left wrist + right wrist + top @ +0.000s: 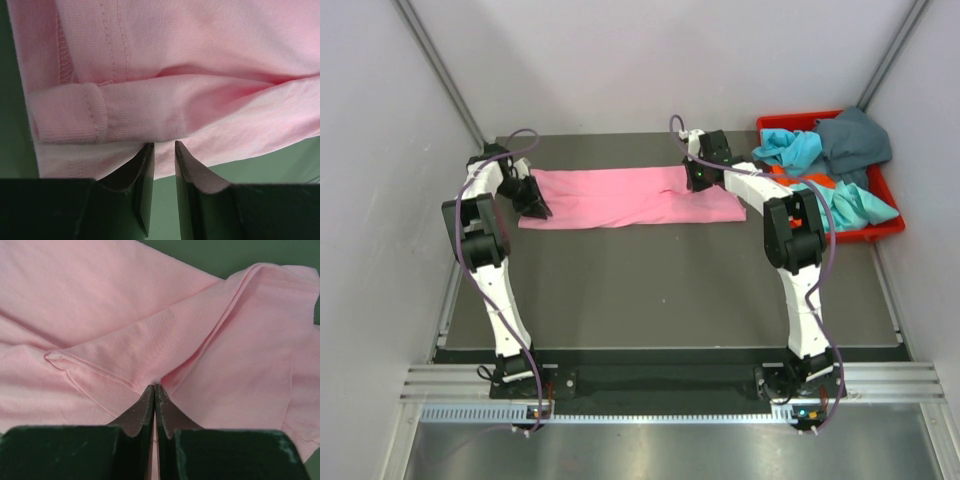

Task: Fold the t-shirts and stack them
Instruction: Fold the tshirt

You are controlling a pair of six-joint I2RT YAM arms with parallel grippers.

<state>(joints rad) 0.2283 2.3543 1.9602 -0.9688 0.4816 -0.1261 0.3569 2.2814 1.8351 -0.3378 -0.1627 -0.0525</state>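
Pale grey walls [640, 60] close in a dark table [650, 290], with both arm bases bolted along its near edge.

Toward the far left corner the left gripper [532, 203] sits at the left end of the pink t-shirt [620, 195]. In the left wrist view its two fingers [142, 170] stand a narrow slit apart, tips right at the shirt's lower edge, with a rolled sleeve hem just to the left of them. Pink shows in the upper part of the slit and green table below it. I cannot tell whether cloth is actually pinched there or only lies behind the tips.

The shirt is laid out as a long flat band parallel to the far edge, running from the left gripper across the middle of the table – its right end splays out a little wider.

The right gripper [699, 180] comes down on the band near that right end. From its wrist camera the fingers are pressed together, clamped on a raised fold of pink cloth, and a thin sliver of pink shows between them.

In the far right corner a red bin [798, 118] holds a loose heap – turquoise t-shirts [790, 148], a dark teal-grey t-shirt [855, 140] at the back and an orange t-shirt [820, 183] peeking from between them
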